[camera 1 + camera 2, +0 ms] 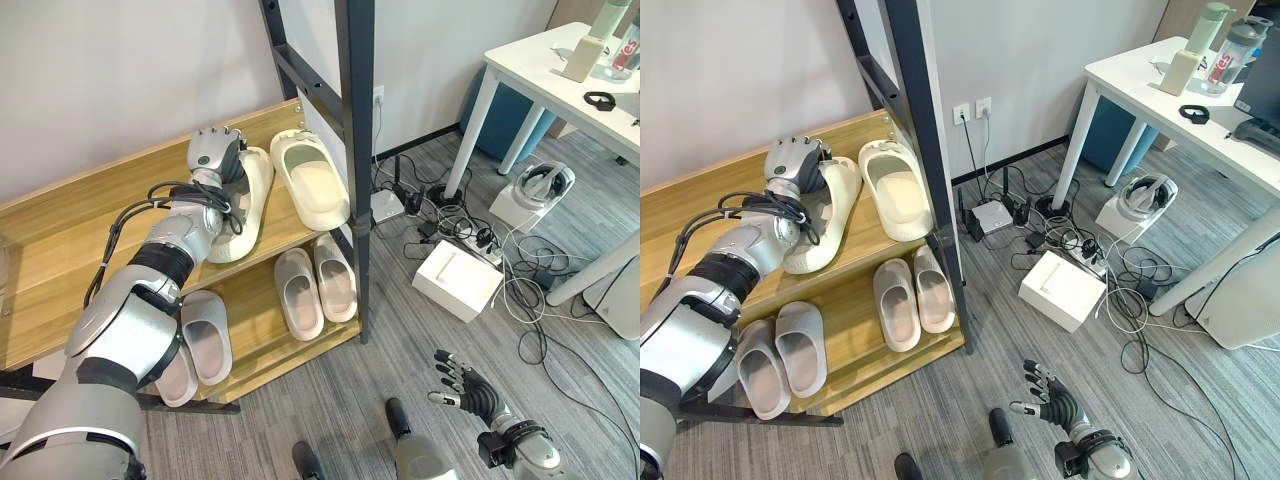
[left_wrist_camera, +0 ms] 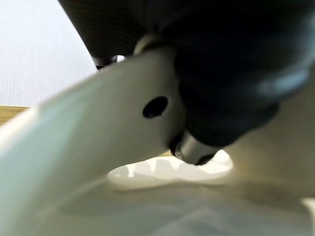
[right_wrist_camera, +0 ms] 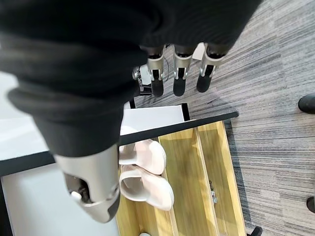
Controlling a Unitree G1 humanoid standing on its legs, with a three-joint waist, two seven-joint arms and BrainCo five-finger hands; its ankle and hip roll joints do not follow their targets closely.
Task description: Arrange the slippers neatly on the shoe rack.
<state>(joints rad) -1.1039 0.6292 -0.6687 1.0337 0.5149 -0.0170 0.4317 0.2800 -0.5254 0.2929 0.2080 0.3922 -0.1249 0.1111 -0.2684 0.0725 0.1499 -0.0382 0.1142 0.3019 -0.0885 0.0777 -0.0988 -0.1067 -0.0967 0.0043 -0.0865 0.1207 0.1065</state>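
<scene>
Cream slipper, upper left, being let go by left hand with fingers opening, could slide off shelf.

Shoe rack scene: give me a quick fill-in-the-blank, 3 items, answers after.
1. The cream slipper pair sits on the ____ shelf of the shoe rack.
2. The robot's ____ hand rests on the cream slipper nearer the wall.
3. The right hand hangs over the floor with its fingers ____.
4. The lower shelf holds ____ pairs of slippers.

Answers: upper; left; open; two
</scene>
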